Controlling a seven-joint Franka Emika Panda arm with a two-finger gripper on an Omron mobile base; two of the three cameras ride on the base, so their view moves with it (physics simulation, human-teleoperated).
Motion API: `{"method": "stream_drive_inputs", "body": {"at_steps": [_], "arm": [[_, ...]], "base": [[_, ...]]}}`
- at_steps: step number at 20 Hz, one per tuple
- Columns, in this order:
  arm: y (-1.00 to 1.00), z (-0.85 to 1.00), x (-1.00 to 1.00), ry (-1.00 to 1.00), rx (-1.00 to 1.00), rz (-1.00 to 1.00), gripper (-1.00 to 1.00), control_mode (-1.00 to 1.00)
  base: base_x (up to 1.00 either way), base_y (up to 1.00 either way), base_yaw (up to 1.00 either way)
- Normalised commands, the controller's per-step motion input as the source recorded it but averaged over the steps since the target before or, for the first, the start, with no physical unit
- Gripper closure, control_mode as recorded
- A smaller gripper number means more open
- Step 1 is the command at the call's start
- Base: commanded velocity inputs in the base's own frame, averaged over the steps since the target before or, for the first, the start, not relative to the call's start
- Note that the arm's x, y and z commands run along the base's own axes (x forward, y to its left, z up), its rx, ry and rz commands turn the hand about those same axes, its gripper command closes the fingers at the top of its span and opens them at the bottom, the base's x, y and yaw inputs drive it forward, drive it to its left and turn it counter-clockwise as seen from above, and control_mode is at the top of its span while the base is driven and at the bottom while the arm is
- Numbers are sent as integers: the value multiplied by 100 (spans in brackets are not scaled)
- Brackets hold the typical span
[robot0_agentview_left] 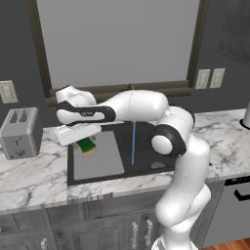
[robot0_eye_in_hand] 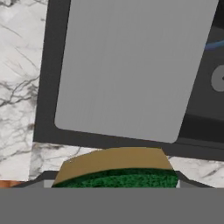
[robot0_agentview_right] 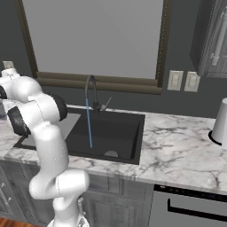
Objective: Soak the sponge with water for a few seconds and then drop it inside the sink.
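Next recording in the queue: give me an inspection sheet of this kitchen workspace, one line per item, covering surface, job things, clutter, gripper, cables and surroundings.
Surface: white marble countertop around the dark sink.
Sponge: yellow with a green scouring face, held in the gripper above the grey drainboard panel, apart from the stream.
Water: thin blue stream running from the gooseneck faucet into the basin.
Drain: uncovered on the basin floor.
Clutter: silver toaster left of the sink; white cylindrical item at the far right, identity unclear.
Gripper: shut on the sponge.
Cables: nothing seen.
Surroundings: window behind the sink, wall outlets, grey cabinets below.
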Motion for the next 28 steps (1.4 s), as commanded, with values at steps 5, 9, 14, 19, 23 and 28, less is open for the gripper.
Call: {"method": "stream_drive_inputs", "body": {"at_steps": [5, 9, 14, 19, 23, 28], "arm": [[-56, 37, -18, -6, 1, 0, 100, -100], [-53, 27, -16, -6, 0, 0, 100, -100], [-46, 6, -16, -5, 0, 0, 100, -100], [-36, 0, -20, -3, 0, 0, 100, -100], [-30, 0, -11, -2, 0, 0, 100, -100], [-29, 2, 0, -2, 0, -1, 100, -100]], "base": [[0, 0, 0], [0, 0, 0], [0, 0, 0], [0, 0, 0], [0, 0, 0], [0, 0, 0]]}}
